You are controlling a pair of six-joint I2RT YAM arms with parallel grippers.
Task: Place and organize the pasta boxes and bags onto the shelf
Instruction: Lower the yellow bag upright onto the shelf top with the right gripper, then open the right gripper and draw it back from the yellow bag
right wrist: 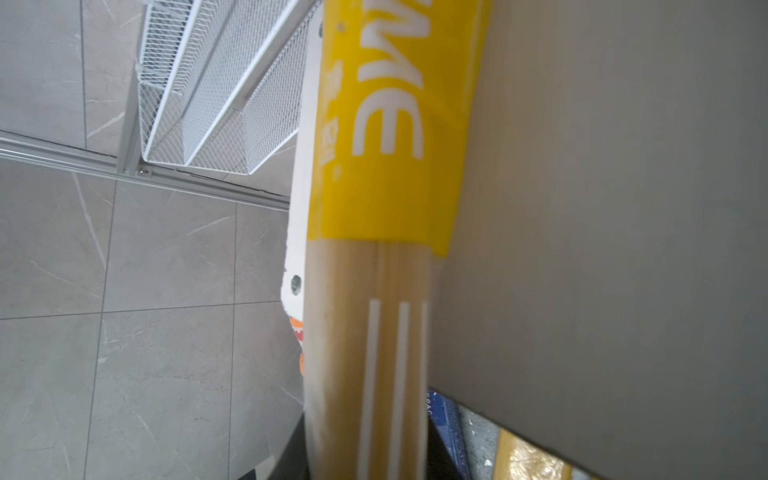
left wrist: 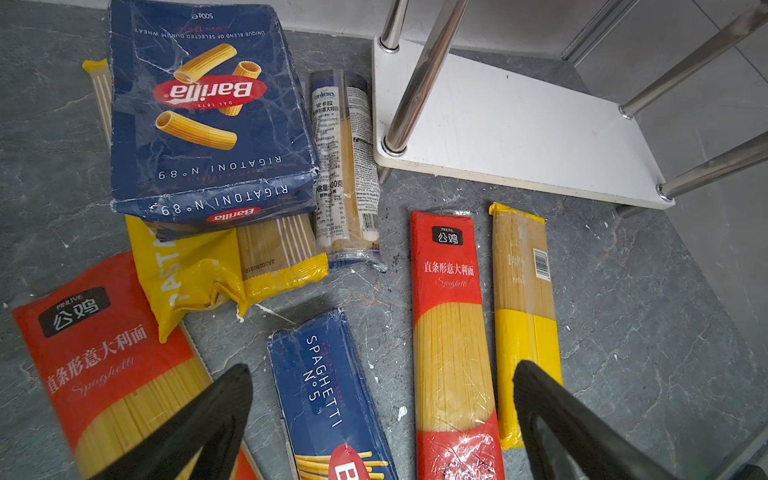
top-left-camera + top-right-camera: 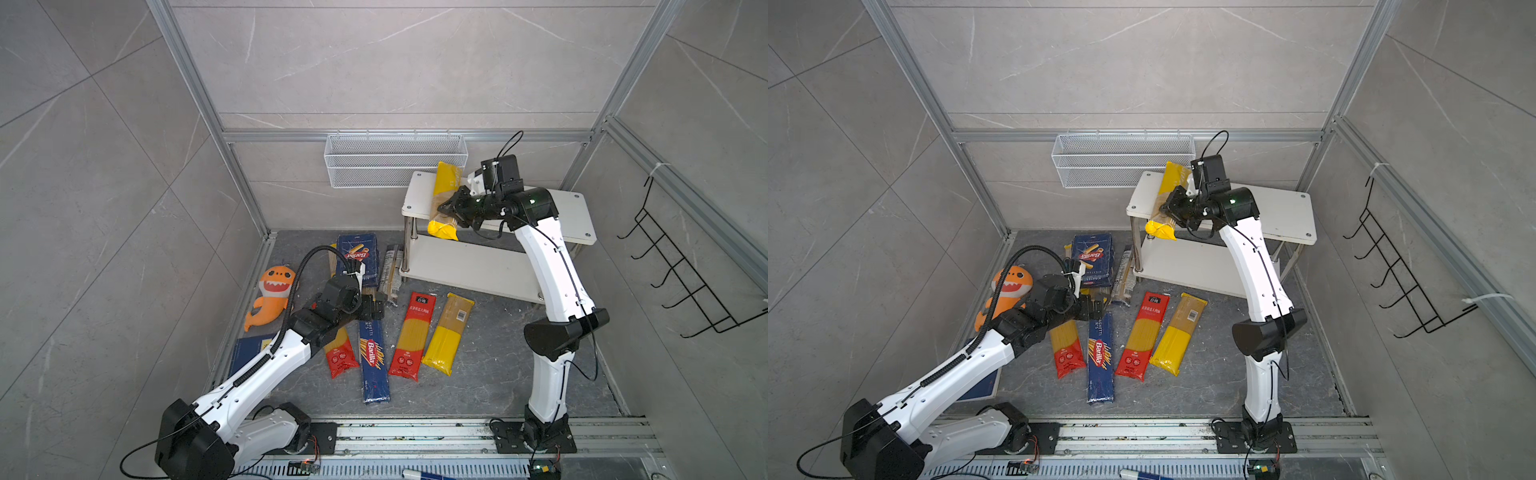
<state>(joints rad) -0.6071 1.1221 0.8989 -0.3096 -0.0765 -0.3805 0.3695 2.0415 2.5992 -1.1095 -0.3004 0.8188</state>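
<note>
Judging by what lies where, the task is only just begun: a single pack has reached the shelf (image 3: 573, 214). The right claw (image 3: 452, 208) is clamped across the middle of a yellow-ended bag (image 3: 446, 176). The bag lies crosswise at the end of the upper board. One end reaches beyond the claw over the board and the other juts out past the front edge. The lower board, below the claw, shows nothing on it.

The left claw (image 2: 382, 368) is spread wide and holds nothing, low over the floor. The long Barilla box (image 2: 328, 395) lies under its gap. Ahead of it the rigatoni box (image 2: 208, 108) sits on top of crumpled yellow packs (image 2: 187, 270), with a clear printed bag (image 2: 347, 166) touching the box's side. To the claw's right lie a red bag (image 2: 451, 332) and a yellow bag (image 2: 523, 299). To its left lies a second red bag (image 2: 95, 357). All of these have yet to be shelved.

Whether the held bag rests on the board or hangs just above it cannot be told. The right wrist view is blurred, and a grey surface fills half of it. The number of packs under the rigatoni box cannot be counted. The left arm covers most of a dark blue book (image 3: 249, 353).
</note>
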